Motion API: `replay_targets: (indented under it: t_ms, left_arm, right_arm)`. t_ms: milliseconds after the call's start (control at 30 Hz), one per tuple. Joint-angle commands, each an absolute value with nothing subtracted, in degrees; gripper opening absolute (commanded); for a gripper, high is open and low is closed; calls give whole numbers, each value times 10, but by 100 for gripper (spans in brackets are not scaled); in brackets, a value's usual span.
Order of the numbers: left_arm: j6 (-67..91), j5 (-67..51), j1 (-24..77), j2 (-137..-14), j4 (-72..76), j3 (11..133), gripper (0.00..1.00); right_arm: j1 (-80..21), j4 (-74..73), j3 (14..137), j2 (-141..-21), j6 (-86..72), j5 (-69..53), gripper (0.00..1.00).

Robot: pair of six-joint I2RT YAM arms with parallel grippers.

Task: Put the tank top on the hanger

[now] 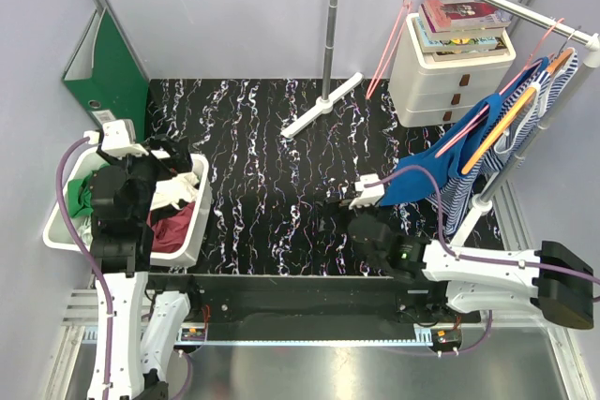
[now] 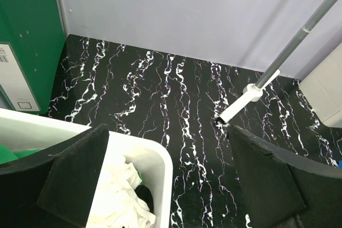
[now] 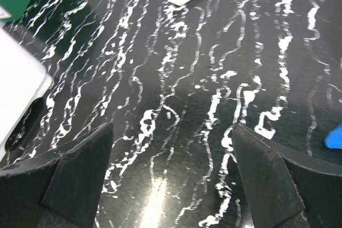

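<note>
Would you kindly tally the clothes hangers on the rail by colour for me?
Pink: 2 (empty pink hanger; clothed pink hanger carrying the blue garment)
Orange: 1 (orange hanger)
Total: 3

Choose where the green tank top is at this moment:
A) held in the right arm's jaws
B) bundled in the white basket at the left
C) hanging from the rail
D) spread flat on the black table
B: the tank top shows as crumpled green fabric inside the white basket, among other clothes, and not on the table or the rail.
</note>
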State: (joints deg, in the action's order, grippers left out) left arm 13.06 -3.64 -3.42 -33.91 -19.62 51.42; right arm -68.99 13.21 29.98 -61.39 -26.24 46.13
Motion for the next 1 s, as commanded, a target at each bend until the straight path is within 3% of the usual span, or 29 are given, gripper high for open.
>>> replay_targets:
  t_ms: [0, 367, 500, 533, 733, 967]
  left_arm:
    - [113, -11, -33, -330, -168, 508, 99]
    - [97, -54, -33, -380, -155, 483, 99]
    - [79, 66, -35, -447, -198, 507, 99]
    - [90, 149, -39, -472, -208, 514, 99]
    - [254, 313, -166, -541, -214, 513, 99]
    - [364, 265, -304, -600, -257, 530, 99]
  right_arm:
    - [-693, 156, 269, -570, -284, 522, 100]
    - [-693, 157, 233, -525, -295, 535, 100]
    - [-693, 157, 228, -519, -298, 537, 100]
    - [-693, 158, 229, -519, -299, 536, 100]
    - [-692, 163, 242, -527, -285, 525, 100]
    - [-693, 121, 248, -507, -301, 503, 100]
